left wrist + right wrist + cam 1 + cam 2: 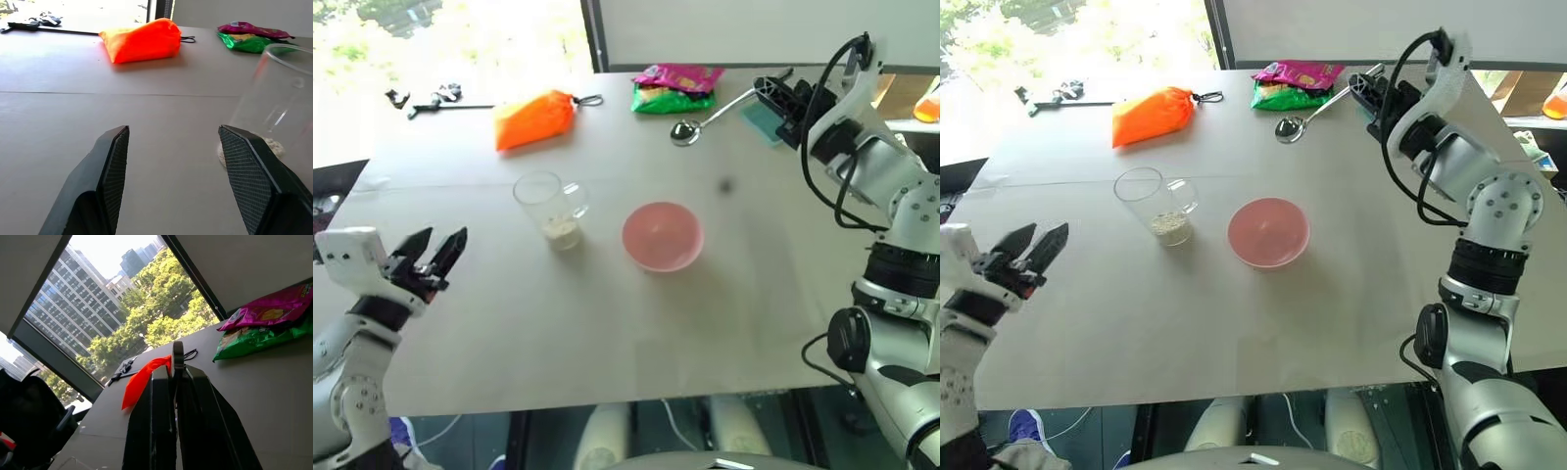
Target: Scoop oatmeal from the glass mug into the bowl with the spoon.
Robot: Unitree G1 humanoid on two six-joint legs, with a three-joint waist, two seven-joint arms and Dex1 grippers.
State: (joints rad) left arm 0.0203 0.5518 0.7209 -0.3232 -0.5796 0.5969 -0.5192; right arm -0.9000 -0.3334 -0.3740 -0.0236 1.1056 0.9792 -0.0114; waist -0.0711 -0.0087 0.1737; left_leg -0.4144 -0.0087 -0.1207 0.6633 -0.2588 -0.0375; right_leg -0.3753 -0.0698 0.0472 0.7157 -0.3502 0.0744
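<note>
Right gripper (1368, 90) clamping spoon (1304, 116) handle, holding it above tabletop (1234, 323) far edge. Left gripper (438, 252) hanging open, empty, near left edge. Glass mug (551, 208) with oatmeal (562, 230), bowl (662, 236) sitting mid-table.

The left gripper (438, 254), two black ribbed fingers on a white wrist, hangs low at the robot's left side with its jaws parted and nothing between them. The right gripper (773, 98), raised on a bent white arm, stands with black fingers pressed together around a thin silver spoon handle.
</note>
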